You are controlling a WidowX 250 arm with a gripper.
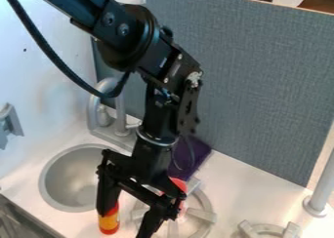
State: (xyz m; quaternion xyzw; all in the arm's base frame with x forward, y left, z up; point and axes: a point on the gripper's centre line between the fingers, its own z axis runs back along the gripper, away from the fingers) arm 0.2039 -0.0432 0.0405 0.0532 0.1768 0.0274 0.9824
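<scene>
My gripper hangs low at the lower centre, its fingers spread wide and open. A small red and yellow bottle stands upright on the white counter, right by the tip of the left finger, which covers its top; whether they touch I cannot tell. Behind the right finger, a red object shows in part at the stove burner. A dark purple item lies behind the gripper near the grey back panel.
Left of the gripper is a round metal sink with a grey faucet behind it. A second burner is at the lower right, near a grey post. The grey panel rises along the counter's back.
</scene>
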